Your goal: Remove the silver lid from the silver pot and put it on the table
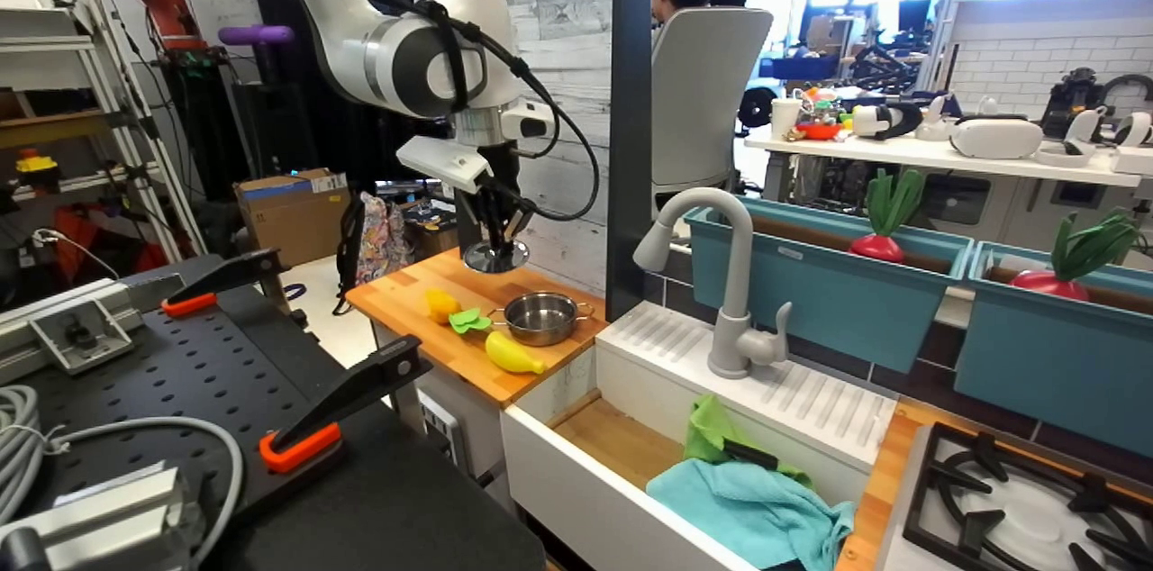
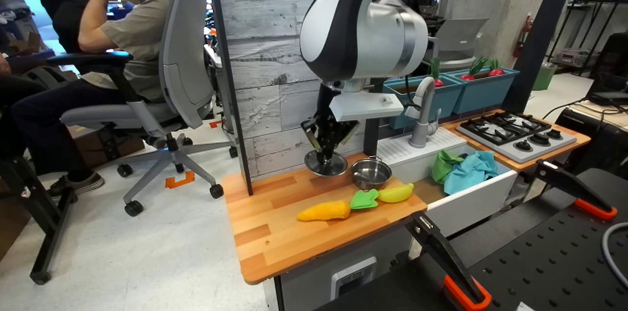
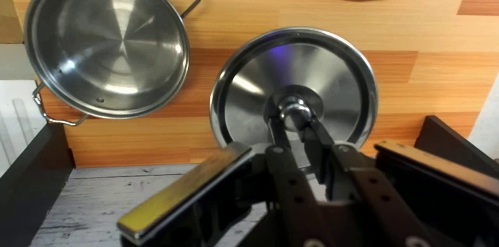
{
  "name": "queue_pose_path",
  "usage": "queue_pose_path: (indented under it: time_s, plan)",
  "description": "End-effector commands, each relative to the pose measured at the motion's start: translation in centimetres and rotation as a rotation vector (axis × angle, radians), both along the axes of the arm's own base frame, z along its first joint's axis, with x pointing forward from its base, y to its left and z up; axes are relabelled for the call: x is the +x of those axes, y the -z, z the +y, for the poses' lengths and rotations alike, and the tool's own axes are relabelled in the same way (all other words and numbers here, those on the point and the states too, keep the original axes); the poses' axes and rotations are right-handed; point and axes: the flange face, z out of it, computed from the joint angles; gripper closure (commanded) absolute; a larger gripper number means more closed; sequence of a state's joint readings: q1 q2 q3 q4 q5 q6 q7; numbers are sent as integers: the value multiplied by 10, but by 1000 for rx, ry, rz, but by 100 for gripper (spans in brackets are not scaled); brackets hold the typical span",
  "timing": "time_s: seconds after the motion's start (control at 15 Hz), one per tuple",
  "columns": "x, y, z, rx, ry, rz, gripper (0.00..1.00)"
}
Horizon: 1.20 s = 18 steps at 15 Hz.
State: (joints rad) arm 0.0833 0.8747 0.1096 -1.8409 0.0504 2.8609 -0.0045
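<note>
The silver lid is a round shiny disc with a knob, and it also shows in the wrist view. My gripper is shut on the lid's knob; it shows in an exterior view too. The lid hangs above the table, beside the pot and apart from it. The silver pot stands upright and uncovered on the table, near the sink end. It shows in both exterior views, and its inside looks empty.
A yellow-orange toy carrot with green leaves and a yellow banana lie on the table in front of the pot. A whitewashed wood wall stands behind the table. The white sink and grey faucet adjoin it.
</note>
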Motion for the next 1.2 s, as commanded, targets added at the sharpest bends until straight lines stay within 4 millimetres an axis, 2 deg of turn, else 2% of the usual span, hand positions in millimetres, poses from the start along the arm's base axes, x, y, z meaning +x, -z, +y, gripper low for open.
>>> queue_pose_path:
  time_s: [0.0, 0.33, 0.67, 0.73, 0.8, 1.13]
  plan:
    - [12, 23, 6, 9, -10, 22, 95]
    - [22, 54, 10, 6, -10, 70, 95]
    - [33, 70, 18, 1, -20, 125, 95]
    - [34, 72, 19, 2, -18, 135, 59]
    - [37, 73, 20, 2, -19, 146, 56]
    - [37, 73, 22, 2, -22, 187, 19]
